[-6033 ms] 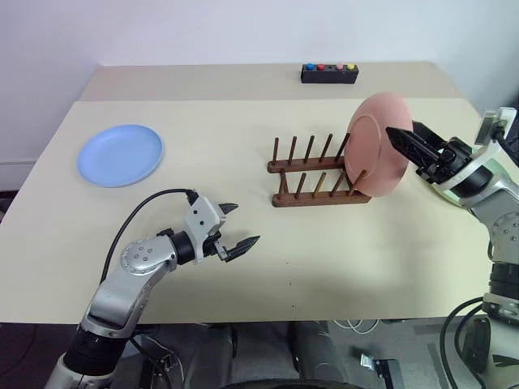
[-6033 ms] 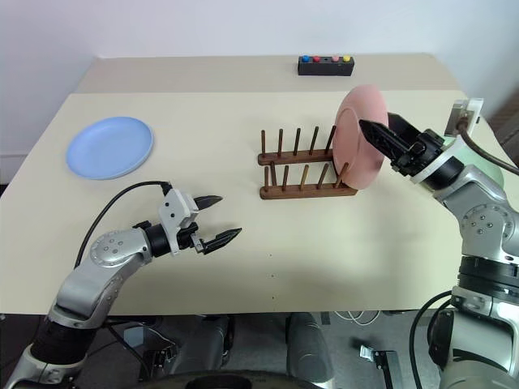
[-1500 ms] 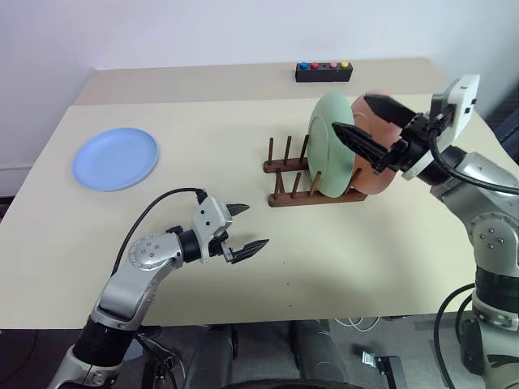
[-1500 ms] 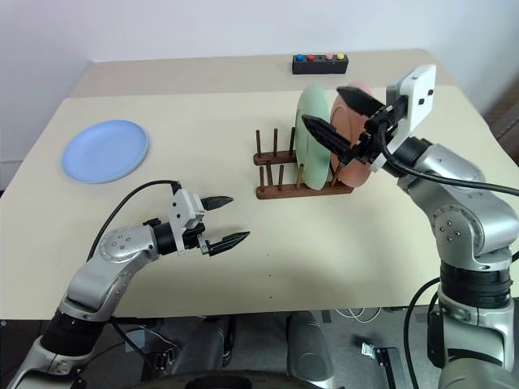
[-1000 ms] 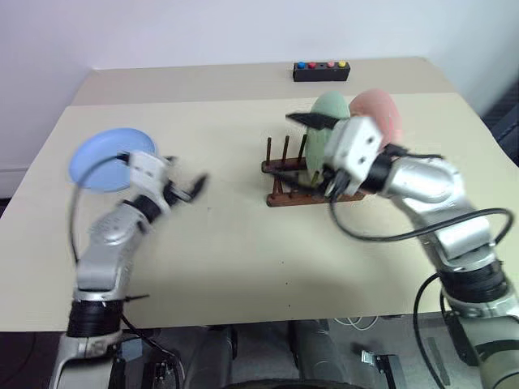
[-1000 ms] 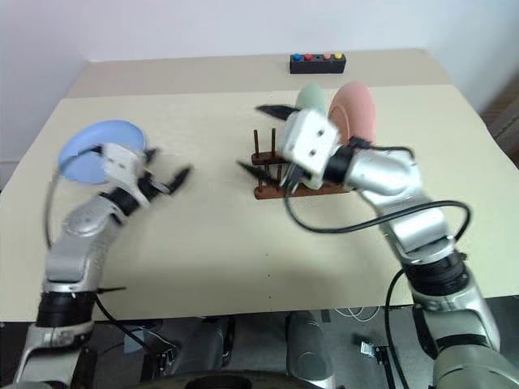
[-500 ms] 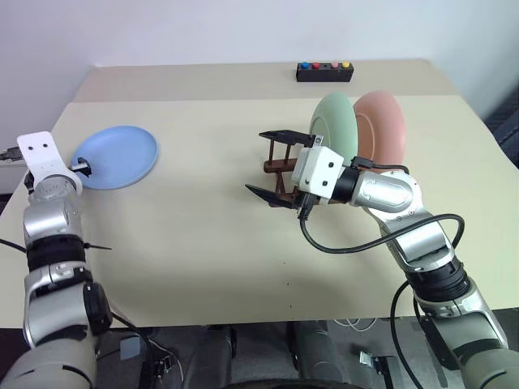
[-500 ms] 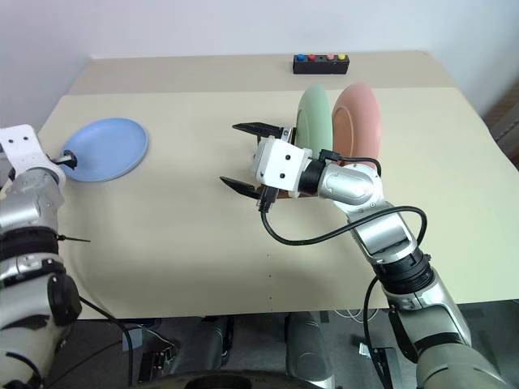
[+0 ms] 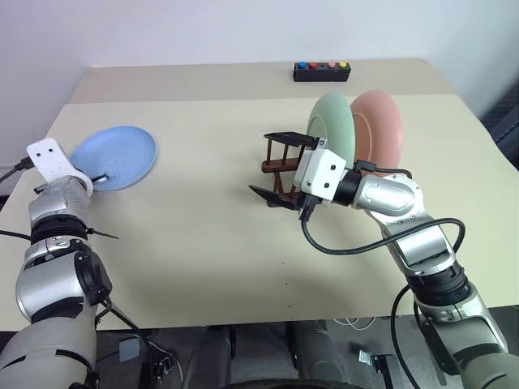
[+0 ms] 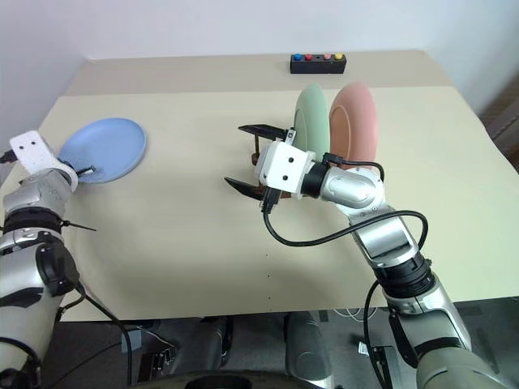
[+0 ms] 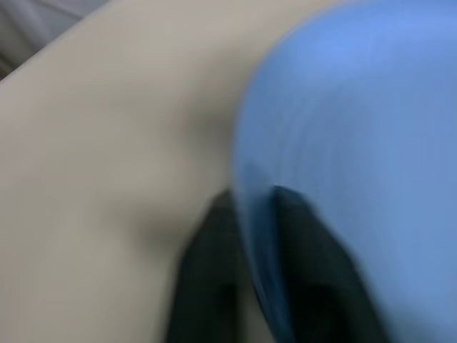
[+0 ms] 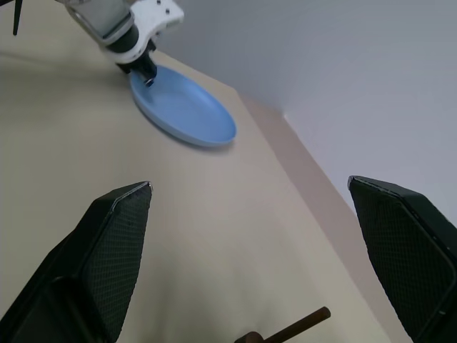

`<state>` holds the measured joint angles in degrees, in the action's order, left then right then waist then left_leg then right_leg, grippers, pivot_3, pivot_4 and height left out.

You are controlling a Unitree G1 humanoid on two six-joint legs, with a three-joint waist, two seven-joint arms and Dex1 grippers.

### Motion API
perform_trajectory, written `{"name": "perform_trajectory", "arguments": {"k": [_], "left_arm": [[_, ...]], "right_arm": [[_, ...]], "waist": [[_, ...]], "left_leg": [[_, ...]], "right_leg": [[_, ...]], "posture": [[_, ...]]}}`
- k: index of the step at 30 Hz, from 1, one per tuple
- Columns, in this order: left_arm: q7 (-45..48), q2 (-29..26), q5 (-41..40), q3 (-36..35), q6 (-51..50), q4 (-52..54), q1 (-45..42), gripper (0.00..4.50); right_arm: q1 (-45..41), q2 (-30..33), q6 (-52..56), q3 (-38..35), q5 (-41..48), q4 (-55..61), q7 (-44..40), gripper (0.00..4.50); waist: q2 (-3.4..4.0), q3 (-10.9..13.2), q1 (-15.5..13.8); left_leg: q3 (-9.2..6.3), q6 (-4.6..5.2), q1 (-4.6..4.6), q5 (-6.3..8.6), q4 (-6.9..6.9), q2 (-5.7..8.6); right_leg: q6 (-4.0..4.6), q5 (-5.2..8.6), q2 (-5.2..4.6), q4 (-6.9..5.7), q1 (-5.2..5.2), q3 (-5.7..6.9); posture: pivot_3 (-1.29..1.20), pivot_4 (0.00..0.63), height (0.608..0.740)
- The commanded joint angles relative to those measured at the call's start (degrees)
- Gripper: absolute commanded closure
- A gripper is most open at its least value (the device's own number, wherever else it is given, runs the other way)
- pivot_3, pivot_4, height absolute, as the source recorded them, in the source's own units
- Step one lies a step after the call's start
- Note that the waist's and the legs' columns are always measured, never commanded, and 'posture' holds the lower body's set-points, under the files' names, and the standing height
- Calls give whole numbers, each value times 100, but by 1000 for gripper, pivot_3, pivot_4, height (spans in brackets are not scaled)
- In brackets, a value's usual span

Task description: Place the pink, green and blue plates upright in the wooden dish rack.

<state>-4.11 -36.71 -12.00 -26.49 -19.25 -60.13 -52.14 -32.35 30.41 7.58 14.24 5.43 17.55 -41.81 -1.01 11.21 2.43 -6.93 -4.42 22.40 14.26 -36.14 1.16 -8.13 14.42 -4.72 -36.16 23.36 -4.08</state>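
Pinching the near rim of the round light-blue plastic plate (image 9: 114, 157), the left gripper (image 9: 96, 175) has its two black fingers (image 11: 214, 286) closed, one either side of the edge (a rim grip suits a flat plate that offers no other purchase). That plate lies flat on the beige table (image 9: 203, 243), well to the left of the small dark wooden peg rack (image 9: 280, 162). The mint-green plate (image 9: 332, 123) and the salmon-pink plate (image 9: 378, 128) stand upright in the rack's right-hand slots, leaving the left pegs free. The right gripper (image 9: 276, 166) hangs just in front of the rack, spread wide and empty, probably waiting to receive the blue plate.
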Motion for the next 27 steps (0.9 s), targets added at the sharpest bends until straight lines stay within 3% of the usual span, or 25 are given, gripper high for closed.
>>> {"name": "perform_trajectory", "arguments": {"k": [1,9,13,19,27], "left_arm": [[347,124,-226,-61,305,653,170,4477],[356,1057,-367,294,561,4597,1300,4477],[16,1663,-170,817,554,6462,1561,4477],[-375,2332,260,1574,242,7837,1613,4477],[-414,2895,246,2044,-323,8519,1579,4477]], "right_arm": [[-24,-69,-85,-204,-143,182,192,0],[25,-138,-170,43,-729,204,373,0],[-293,-119,-399,228,-1212,-120,413,0],[-611,-266,-1033,471,-2145,-523,856,0],[-906,-338,-1702,722,-3241,-1090,1360,0]], "waist": [[0,0,-11],[-7,1,-66],[-7,1,-44],[-7,1,-34],[-7,1,-17]], "left_leg": [[0,-1,0,-1,-1,0],[-2,-5,9,-2,-1,-1],[-1,-6,8,-3,-2,-1],[-1,-7,6,-4,-2,0],[0,-7,6,-4,-2,0]], "right_leg": [[0,0,0,-1,0,0],[3,-2,-2,1,6,0],[4,-3,-2,1,6,-1],[4,-3,0,2,4,-1],[5,-3,1,3,4,-1]], "posture": [[0,150,740],[0,150,740],[0,150,740],[0,150,740],[0,150,740]]}}
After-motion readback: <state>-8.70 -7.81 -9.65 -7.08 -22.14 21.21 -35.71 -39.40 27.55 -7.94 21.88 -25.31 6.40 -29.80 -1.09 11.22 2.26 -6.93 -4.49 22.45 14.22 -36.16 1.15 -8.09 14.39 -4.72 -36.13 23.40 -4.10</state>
